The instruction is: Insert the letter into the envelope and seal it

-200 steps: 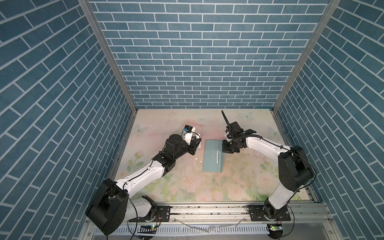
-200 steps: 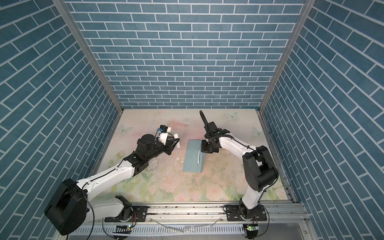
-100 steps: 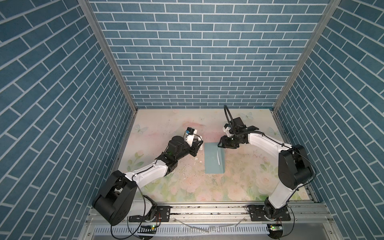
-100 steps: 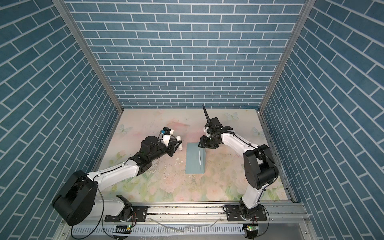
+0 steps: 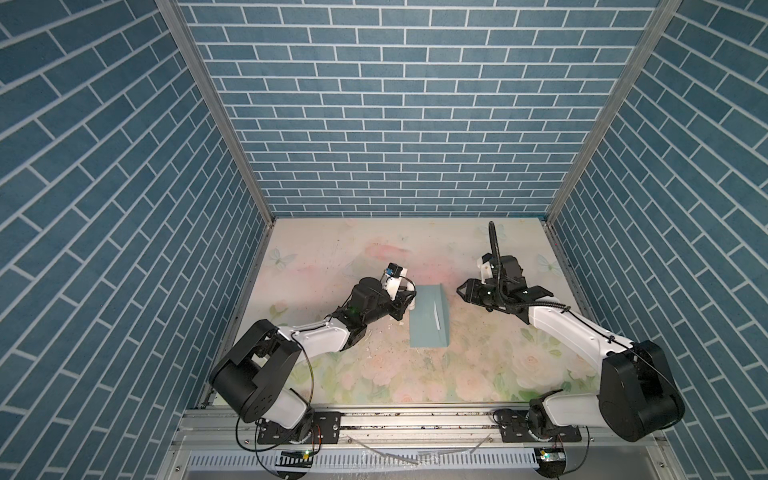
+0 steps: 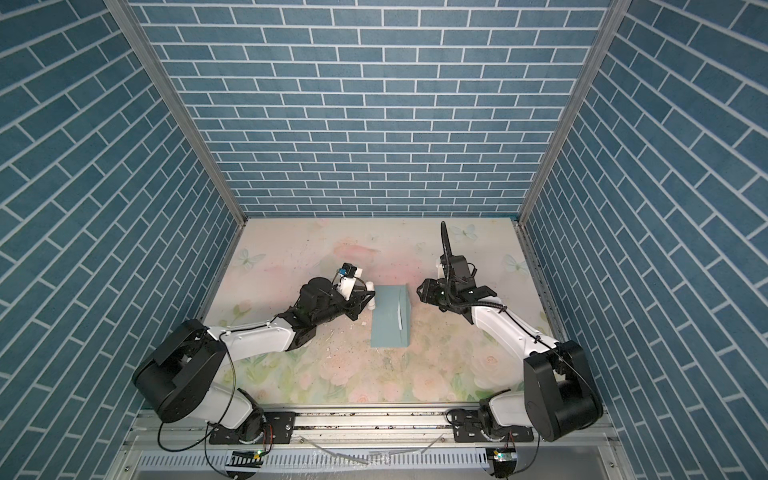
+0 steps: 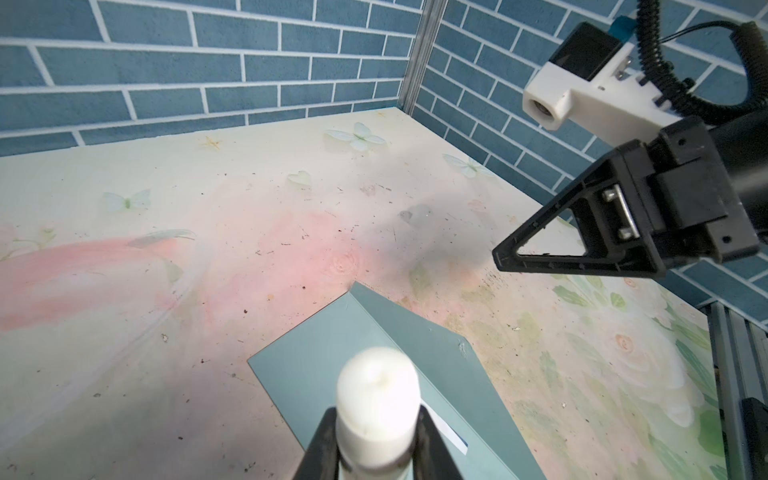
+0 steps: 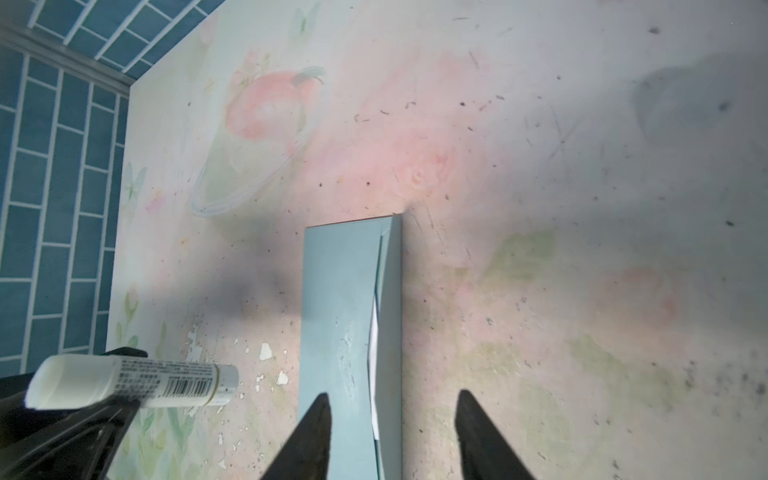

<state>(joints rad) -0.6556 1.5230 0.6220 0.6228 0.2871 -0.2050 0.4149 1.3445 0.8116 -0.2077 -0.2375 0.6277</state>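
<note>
The envelope (image 5: 428,328) lies flat in the middle of the worktop (image 5: 374,257), its flap open along the right long edge — a white sliver of the letter (image 8: 374,332) is seen in the gap. A glue stick (image 8: 133,386) is pinched by the left fingers (image 7: 322,449); the right fingers (image 8: 316,436) are spread, empty, nearby. Glue could be smeared onto the letter — the gap is narrow.

Bare mat (image 5: 374,257) all round the envelope (image 5: 426,328), except left hand (image 5: 407,305) with glue stick (image 8: 133,384) at one long edge.
</note>
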